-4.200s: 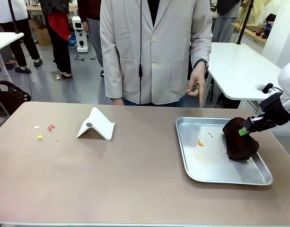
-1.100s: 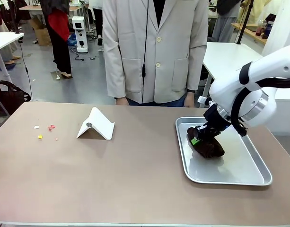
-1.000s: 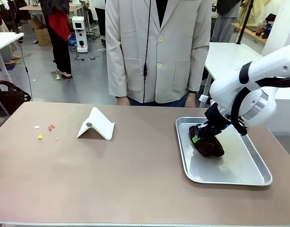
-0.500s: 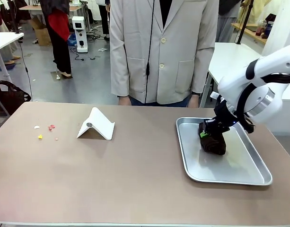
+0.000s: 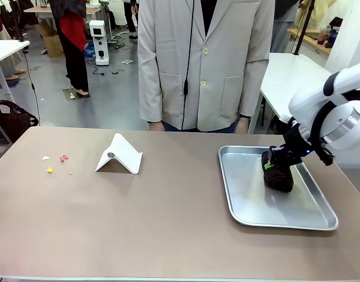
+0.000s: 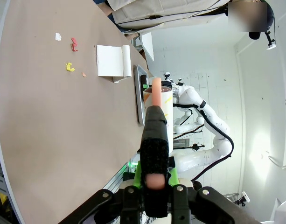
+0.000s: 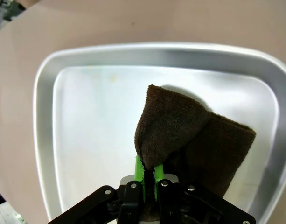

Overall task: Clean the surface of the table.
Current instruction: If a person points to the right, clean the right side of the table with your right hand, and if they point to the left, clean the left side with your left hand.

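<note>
table [image 5: 168,229]: big brownish-taupe top, runs the whole width of the front view; person [image 5: 206,64] in a pale jacket stands right at its far edge
mess on it: a few little scraps [image 5: 55,162], pink, yellow and whitish, loose near the table's left edge, toward the far side; can't tell what they're made of
white folded stand [image 5: 120,154]: tent-shaped, sits left of the middle, between the scraps and the tray but much nearer the scraps; not touching either
tray [image 5: 234,194]: shiny metal, flat on the right part of the table, close to the right edge
brown cloth [image 5: 279,178]: bunched up, inside the tray toward its far right side, bottom resting on the tray floor
right gripper [image 5: 272,166]: down in the tray, jaws pinched tight on a fold at the top of the cloth; wrist view shows the green pads clamped on the fabric
left gripper [image 6: 155,175]: up off the table on the left side, jaws closed on a slim peach-tipped stick [image 6: 156,93] with a fuzzy black sleeve; not sure what that tool is
</note>
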Robot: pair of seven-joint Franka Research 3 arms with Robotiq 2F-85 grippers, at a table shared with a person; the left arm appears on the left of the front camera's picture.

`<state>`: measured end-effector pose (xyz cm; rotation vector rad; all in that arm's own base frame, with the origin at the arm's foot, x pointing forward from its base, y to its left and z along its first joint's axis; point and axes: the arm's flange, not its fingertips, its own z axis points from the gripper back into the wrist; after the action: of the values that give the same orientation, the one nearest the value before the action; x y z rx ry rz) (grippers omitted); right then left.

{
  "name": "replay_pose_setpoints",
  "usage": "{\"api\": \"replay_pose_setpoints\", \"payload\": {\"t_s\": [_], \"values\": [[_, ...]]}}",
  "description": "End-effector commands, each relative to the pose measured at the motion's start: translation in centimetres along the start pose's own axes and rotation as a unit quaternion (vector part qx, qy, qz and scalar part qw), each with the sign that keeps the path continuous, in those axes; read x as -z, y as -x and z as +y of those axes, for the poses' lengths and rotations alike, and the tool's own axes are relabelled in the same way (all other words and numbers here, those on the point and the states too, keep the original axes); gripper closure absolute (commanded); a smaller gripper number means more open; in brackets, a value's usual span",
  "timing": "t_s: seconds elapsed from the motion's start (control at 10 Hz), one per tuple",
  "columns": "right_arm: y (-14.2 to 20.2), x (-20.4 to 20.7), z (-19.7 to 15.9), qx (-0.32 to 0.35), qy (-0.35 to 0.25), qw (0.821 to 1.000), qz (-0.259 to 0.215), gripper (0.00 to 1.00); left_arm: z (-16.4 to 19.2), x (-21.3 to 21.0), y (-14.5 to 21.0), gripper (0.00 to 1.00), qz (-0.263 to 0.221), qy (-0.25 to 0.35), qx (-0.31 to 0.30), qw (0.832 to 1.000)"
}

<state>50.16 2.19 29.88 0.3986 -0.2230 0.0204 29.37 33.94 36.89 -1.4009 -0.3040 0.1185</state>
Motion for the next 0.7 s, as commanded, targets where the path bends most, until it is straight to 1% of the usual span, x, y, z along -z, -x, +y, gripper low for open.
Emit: {"api": "replay_pose_setpoints", "payload": {"t_s": [0.0, 0.1, 0.3, 0.4, 0.5, 0.6], "values": [[1.5, -1.3, -1.4, -0.006, 0.013, 0.999, 0.034, 0.91, -0.5, 0.1, 0.2, 1.0, 0.002, -0.002, -0.005, 1.0], [2.4, -1.9, -1.7, -0.017, 0.008, 0.998, 0.053, 0.91, -0.5, 0.1, 0.2, 1.0, 0.002, -0.002, -0.005, 1.0], [4.6, -2.9, -1.3, -0.073, -0.004, 0.992, 0.107, 0.91, -0.5, 0.1, 0.2, 1.0, 0.002, -0.002, -0.005, 1.0], [5.5, -3.2, -0.9, -0.11, -0.012, 0.987, 0.12, 0.91, -0.5, 0.1, 0.2, 1.0, 0.002, -0.002, -0.005, 1.0], [6.2, -3.4, -0.4, -0.165, -0.023, 0.979, 0.12, 0.91, -0.5, 0.1, 0.2, 1.0, 0.002, -0.002, -0.005, 1.0], [6.6, -3.1, 0.0, -0.224, -0.05, 0.967, 0.111, 0.91, -0.5, 0.1, 0.2, 1.0, 0.002, -0.002, -0.005, 1.0]]}}
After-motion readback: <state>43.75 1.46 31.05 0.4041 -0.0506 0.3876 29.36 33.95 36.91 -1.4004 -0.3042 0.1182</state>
